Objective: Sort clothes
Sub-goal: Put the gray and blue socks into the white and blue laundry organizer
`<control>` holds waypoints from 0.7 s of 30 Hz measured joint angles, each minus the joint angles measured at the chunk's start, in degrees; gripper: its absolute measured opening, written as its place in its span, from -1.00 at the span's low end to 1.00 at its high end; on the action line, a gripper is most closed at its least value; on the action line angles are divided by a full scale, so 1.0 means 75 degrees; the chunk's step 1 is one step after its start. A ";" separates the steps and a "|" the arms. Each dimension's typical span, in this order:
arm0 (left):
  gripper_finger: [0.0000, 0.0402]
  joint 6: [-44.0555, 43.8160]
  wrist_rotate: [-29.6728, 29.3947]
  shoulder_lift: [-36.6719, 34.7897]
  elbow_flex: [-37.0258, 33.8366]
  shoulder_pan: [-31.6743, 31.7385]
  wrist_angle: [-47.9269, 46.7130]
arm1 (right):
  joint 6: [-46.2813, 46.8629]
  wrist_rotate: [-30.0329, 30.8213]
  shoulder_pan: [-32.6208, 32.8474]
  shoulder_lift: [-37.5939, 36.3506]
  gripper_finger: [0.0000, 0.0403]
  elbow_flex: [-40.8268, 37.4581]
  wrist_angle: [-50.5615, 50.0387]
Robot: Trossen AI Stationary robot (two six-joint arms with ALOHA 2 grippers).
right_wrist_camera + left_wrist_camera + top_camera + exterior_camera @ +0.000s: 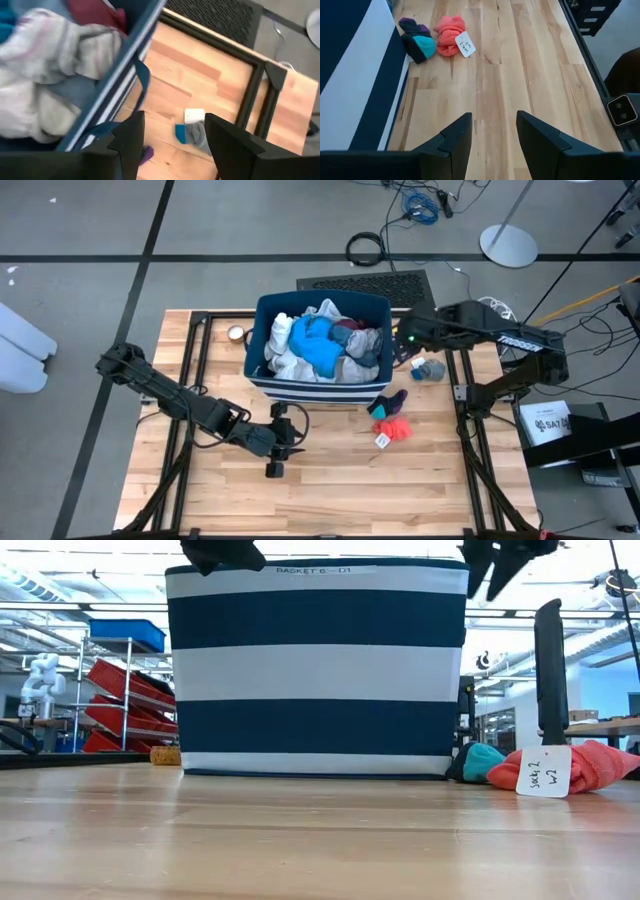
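The left gripper (283, 442) hangs well above the bare front part of the wooden table (330, 490), in front of the bin and toward its left corner. Its jaws stand apart with nothing between them; only planks show past its fingers (455, 137).

In the middle, toward the back of the table, stands the navy bin with white stripes (262, 385). It is heaped with clothes: a teal-blue piece (318, 345) on top in the centre, white and pale grey pieces (283, 358) along the left and front, a maroon piece (345, 330) and dark grey fabric (366, 345) toward the right. A small round thing (237, 333) lies on the table just left of the bin.

Right of the bin's front corner lie a dark sock with a teal toe (388, 402) and, just in front of it, a red-pink sock (395, 428) with a white paper tag (382, 440).

The right gripper (400, 348) hangs above the bin's right edge, jaws parted and empty. On the table just beside it lies a grey-blue sock with a white tag (430, 368)
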 joint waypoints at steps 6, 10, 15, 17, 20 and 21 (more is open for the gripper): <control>-0.18 -0.0062 0.0009 0.0000 0.0000 0.0000 -0.0001 | 0.0522 -0.0038 -0.0894 -0.0352 -0.04 -0.0885 0.0001; -0.18 -0.0054 0.0012 0.0000 0.0000 0.0000 -0.0004 | 0.0524 -0.0464 -0.1744 -0.0654 -0.04 -0.1674 0.0063; -0.18 -0.0012 0.0015 0.0000 0.0000 0.0000 -0.0006 | 0.0044 -0.1213 -0.2418 -0.0867 -0.04 -0.2975 0.0972; -0.18 -0.0015 0.0015 0.0000 0.0000 0.0000 -0.0005 | -0.0237 -0.1710 -0.2666 -0.0877 -0.04 -0.3605 0.1573; -0.18 -0.0018 0.0015 0.0000 0.0000 0.0000 -0.0005 | -0.0592 -0.2236 -0.2977 -0.0858 -0.04 -0.4506 0.2473; -0.18 -0.0020 0.0015 0.0000 0.0000 0.0000 -0.0005 | -0.0646 -0.2288 -0.3049 -0.0852 -0.04 -0.4774 0.2752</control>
